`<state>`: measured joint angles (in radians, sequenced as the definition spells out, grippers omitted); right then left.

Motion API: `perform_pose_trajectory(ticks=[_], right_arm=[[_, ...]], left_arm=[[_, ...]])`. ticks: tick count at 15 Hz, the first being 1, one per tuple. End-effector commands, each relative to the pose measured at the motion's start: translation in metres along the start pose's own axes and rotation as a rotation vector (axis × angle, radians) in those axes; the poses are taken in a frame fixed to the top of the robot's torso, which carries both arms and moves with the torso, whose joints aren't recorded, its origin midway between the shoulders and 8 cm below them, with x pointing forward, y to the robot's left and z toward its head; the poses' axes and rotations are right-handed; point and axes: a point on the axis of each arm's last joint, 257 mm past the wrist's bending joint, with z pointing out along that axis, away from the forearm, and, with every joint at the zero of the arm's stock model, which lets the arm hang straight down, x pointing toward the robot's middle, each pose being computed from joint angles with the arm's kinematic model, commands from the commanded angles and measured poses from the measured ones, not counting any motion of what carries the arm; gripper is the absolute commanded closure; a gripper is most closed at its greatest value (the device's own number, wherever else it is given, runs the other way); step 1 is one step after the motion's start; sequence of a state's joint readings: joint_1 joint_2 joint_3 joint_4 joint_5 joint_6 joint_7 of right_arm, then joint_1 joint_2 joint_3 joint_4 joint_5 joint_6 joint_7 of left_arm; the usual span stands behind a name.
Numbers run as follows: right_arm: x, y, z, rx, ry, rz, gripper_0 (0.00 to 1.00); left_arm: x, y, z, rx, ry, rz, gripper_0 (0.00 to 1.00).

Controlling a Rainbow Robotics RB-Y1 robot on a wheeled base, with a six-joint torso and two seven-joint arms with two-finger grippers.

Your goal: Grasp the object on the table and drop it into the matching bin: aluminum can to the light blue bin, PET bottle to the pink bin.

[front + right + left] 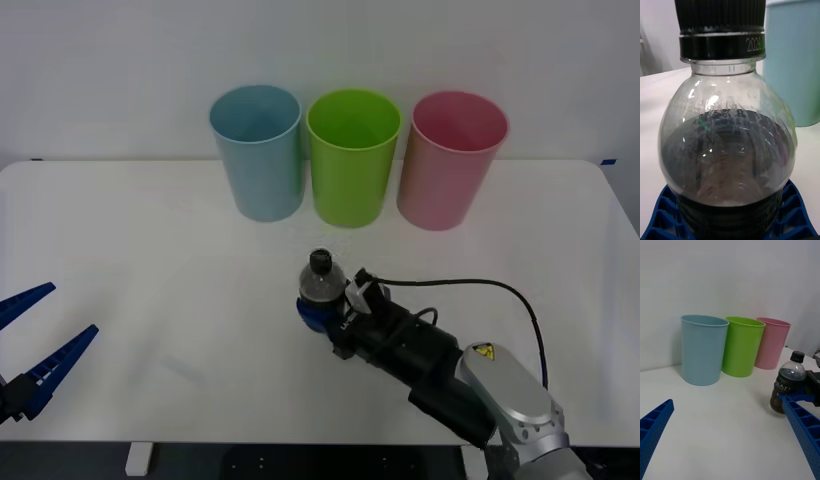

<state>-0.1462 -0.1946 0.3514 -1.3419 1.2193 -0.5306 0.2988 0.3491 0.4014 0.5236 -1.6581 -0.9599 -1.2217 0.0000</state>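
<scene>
Here the right hand (318, 312) reaches in from the robot's right side over the white surface (150, 250), its blue ribbed fingers (662, 210) closed around the lower body of the PET bottle (321, 285). The bottle stands upright near the middle of the surface, its black cap (320, 261) on top and its dark label band showing in the left wrist view, where the bottle (788, 386) appears with the right hand's blue fingers at its base. In the right wrist view the bottle (728, 131) sits between the two fingers, the clear shoulder above a dark band, with the light blue bin (797, 60) behind it. Three tall bins stand in a row at the far side of the surface, just beside one another: the light blue bin (257, 152) toward the robot's left, a lime green bin (352, 157) in the middle, and the pink bin (452, 160) toward the robot's right. The bottle is well short of the bins, in front of the green one. The left hand (35, 335) hovers at the near left edge of the surface, its fingers (655, 423) spread wide apart and holding nothing.
</scene>
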Motion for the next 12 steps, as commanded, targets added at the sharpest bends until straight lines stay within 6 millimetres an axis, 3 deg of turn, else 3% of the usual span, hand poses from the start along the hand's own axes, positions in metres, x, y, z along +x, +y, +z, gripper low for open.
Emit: perform_pose_trajectory(ticks=[1, 5, 12], right_arm=[[-0.011, -0.010, -0.014, 0.011, -0.016, 0.038, 1.00], [-0.035, -0.028, -0.036, 0.026, -0.046, 0.080, 1.00], [-0.085, -0.082, -0.085, 0.088, -0.116, 0.172, 1.00]], left_arm=[[0.000, 0.000, 0.000, 0.000, 0.000, 0.000, 0.00], [0.000, 0.000, 0.000, 0.000, 0.000, 0.000, 0.00], [0.000, 0.000, 0.000, 0.000, 0.000, 0.000, 0.00]])
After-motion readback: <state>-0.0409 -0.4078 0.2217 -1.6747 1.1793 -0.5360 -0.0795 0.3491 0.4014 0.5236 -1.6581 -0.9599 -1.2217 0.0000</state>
